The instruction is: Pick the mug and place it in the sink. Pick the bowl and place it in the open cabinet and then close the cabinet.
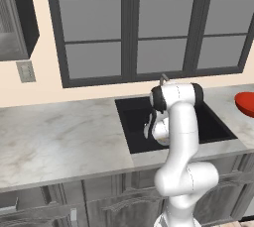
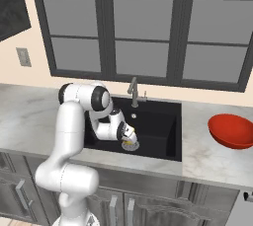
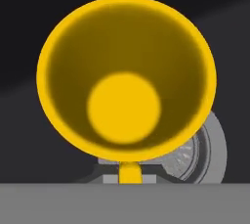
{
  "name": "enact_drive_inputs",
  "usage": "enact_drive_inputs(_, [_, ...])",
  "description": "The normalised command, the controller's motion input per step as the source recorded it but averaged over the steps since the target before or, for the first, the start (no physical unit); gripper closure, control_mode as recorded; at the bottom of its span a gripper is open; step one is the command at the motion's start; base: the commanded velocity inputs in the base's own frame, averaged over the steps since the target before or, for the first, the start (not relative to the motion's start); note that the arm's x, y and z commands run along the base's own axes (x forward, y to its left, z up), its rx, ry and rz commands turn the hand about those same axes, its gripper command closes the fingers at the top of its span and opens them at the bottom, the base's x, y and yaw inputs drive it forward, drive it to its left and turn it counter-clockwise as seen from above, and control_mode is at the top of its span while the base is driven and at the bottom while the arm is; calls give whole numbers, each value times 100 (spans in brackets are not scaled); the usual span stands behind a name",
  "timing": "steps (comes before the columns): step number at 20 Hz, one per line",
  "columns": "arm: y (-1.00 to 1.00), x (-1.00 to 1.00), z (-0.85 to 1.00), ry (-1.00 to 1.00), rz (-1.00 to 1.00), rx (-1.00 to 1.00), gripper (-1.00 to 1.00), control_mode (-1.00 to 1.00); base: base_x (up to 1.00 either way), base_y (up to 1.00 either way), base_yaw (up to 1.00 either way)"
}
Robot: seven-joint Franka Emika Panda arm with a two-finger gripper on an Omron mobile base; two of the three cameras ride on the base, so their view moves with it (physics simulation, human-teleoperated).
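Reaching down into the sink [image 2: 163, 121], the arm [image 2: 69, 131] bends over the basin's front left part, its gripper [image 2: 129, 142] low inside and clenched on the mug [image 3: 126, 78]. No writing or brand mark can be read on anything. From the hand view the yellow mug is seen from above, open mouth up, partly covering the silver drain [image 3: 207, 157] on the black floor. The red bowl [image 2: 232, 130] sits on the marble counter [image 1: 54, 137] right of the sink. The faucet [image 2: 133, 92] stands at the sink's back rim.
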Motion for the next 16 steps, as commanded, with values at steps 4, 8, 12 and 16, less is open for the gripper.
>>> enact_drive_inputs(4, [-15, 26, -19, 3, 0, 0, 100, -100, 0, 0, 0])
enact_drive_inputs(8, [-5, 9, -18, 11, 0, 0, -100, -100, 0, 0, 0])
enact_drive_inputs(12, [-3, 2, -4, 6, 0, 0, -100, -100, 0, 0, 0])
enact_drive_inputs(16, [-24, 0, 0, 1, 0, 0, -100, -100, 0, 0, 0])
